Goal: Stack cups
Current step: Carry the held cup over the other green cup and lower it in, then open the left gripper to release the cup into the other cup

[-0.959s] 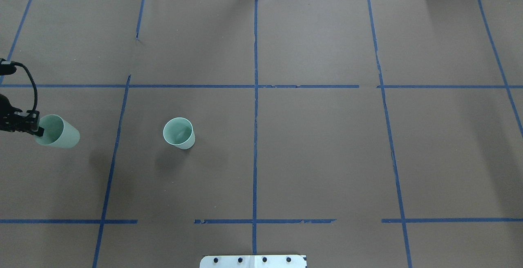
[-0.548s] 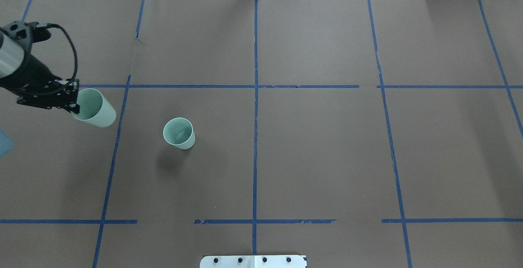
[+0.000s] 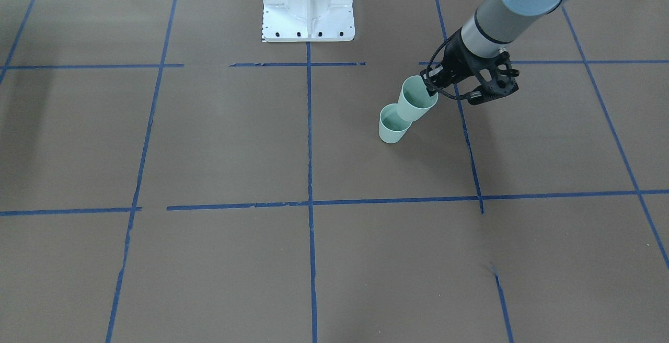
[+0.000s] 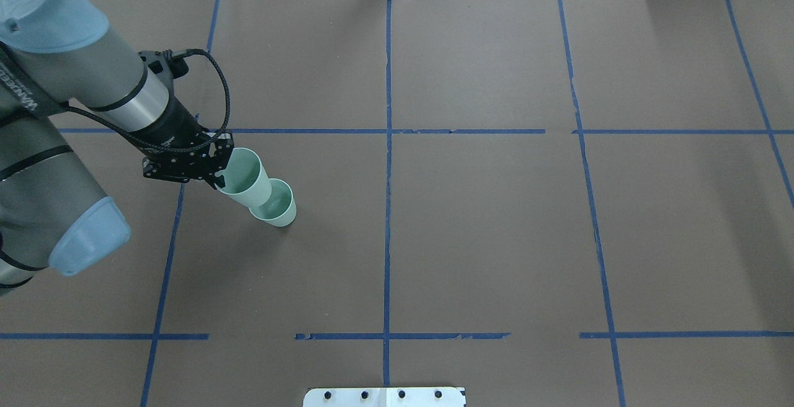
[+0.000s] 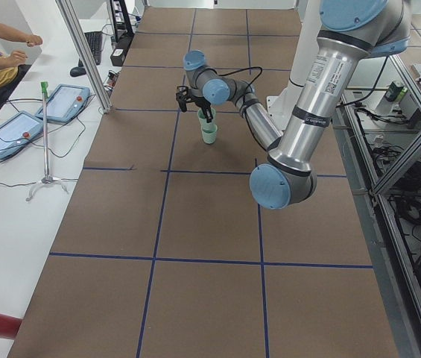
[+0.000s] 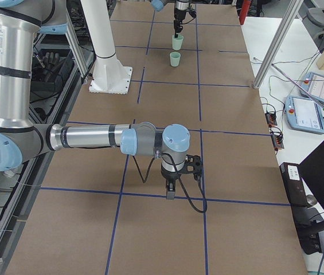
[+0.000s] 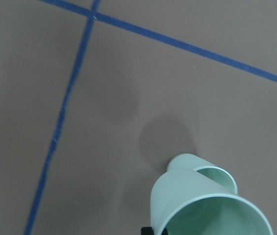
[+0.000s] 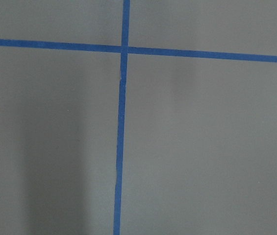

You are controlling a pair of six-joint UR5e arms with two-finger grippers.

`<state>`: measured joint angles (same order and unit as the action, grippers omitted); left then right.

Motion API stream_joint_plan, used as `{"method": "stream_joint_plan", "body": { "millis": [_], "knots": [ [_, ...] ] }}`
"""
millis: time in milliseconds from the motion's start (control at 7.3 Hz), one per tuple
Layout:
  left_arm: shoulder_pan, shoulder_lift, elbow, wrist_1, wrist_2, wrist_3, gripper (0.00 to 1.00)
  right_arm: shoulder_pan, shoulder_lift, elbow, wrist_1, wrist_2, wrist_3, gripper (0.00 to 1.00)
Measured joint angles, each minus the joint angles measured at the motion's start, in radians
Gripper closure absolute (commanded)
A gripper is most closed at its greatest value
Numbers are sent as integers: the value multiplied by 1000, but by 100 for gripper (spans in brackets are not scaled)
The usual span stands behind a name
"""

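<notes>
Two pale mint-green cups. One cup (image 4: 280, 206) stands upright on the brown table, left of centre; it also shows in the front view (image 3: 391, 127). My left gripper (image 4: 221, 173) is shut on the rim of the other cup (image 4: 245, 177), holding it tilted in the air just left of the standing one and overlapping it from above. In the front view the held cup (image 3: 416, 98) hangs from the gripper (image 3: 432, 89). The left wrist view shows the held cup (image 7: 197, 205) in front of the standing cup (image 7: 220, 177). My right gripper (image 6: 171, 192) shows only in the right side view; I cannot tell its state.
Blue tape lines (image 4: 388, 165) divide the brown table cover into squares. The white robot base (image 3: 308, 3) stands at the table's near edge. My right arm (image 6: 93, 137) hovers high over the table far from the cups. Tablets (image 5: 16, 130) lie on a side bench.
My left arm has swung in from the table's left edge, carrying its cup rightward until it is right beside the standing cup. The standing cup has not moved.
</notes>
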<state>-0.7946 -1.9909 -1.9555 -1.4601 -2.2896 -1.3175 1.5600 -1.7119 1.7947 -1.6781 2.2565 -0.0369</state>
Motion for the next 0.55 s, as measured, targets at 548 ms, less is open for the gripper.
{"method": "stream_joint_plan", "body": {
  "millis": [548],
  "knots": [
    [24,-15,27,-4,25,-21,100,-1,0,0,0,0,0,0]
  ]
}}
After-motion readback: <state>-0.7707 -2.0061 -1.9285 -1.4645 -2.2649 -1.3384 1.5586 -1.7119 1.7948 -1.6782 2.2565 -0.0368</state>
